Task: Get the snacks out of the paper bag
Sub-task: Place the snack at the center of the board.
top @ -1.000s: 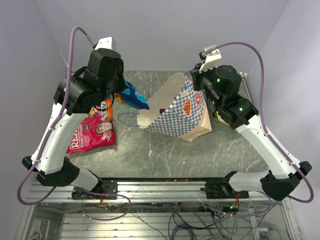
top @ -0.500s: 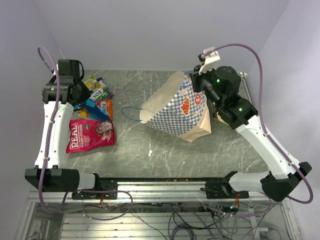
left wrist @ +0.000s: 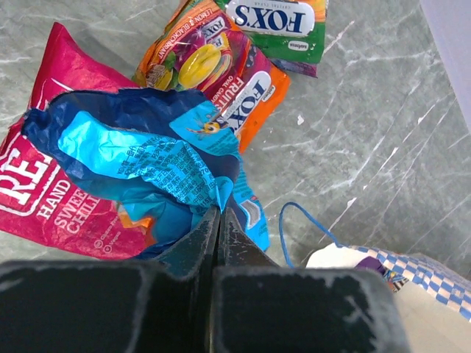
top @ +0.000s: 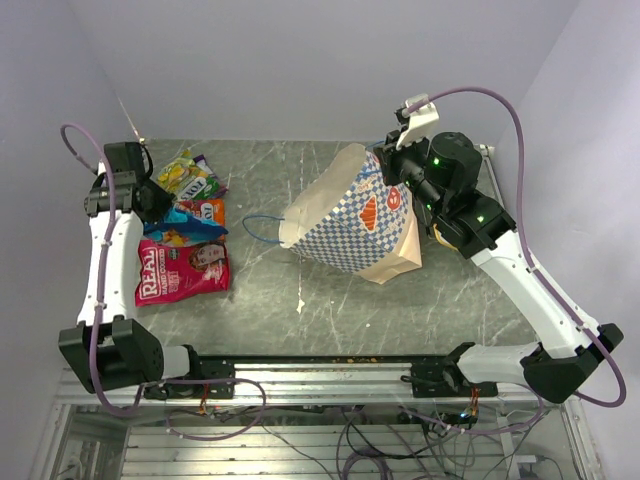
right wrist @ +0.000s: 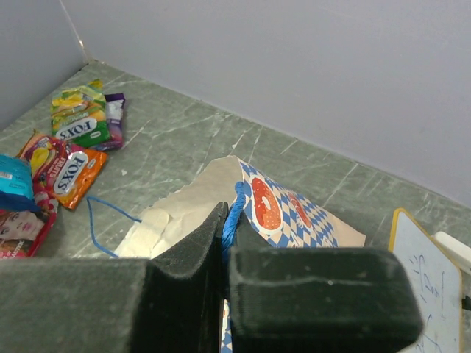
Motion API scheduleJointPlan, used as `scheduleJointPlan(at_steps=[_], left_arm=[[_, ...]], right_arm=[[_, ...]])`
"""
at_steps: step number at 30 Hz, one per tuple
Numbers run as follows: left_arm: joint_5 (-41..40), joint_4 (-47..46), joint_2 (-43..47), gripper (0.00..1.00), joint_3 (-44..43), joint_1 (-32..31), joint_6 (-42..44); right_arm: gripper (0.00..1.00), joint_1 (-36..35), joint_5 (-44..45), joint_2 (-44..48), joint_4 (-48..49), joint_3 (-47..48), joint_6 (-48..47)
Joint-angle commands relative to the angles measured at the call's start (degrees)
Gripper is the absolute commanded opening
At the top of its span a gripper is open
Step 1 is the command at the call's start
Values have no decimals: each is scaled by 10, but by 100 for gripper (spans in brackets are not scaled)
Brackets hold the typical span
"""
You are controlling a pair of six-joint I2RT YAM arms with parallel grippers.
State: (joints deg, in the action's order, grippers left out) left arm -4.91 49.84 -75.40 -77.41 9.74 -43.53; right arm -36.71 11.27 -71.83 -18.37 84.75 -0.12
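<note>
White left arm [top: 98,272] and right arm [top: 535,295] with black joints and bases. A mauve cable [top: 480,90] trails along each. Small green lights [top: 436,160] dot the right one.

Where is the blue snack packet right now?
The blue packet is on the left side of the table, pinched in the left gripper, over the red packet and next to the orange packet.
</note>
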Motion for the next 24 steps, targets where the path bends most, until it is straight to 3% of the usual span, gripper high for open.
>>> scheduleJointPlan(at_steps=[1, 6, 16, 24], left_arm=[[-23, -102, 53, 7, 29, 9, -46], [-77, -139, 116, 7, 113, 8, -75], [-12, -196, 248, 7, 341, 9, -213], [-10, -117, 310, 7, 427, 9, -279]], right_arm=[[0, -3, -13, 0, 13, 7, 10], [0, -8, -17, -2, 13, 8, 13], [0, -9, -24, 10, 14, -8, 17], [0, -9, -27, 15, 20, -18, 19]])
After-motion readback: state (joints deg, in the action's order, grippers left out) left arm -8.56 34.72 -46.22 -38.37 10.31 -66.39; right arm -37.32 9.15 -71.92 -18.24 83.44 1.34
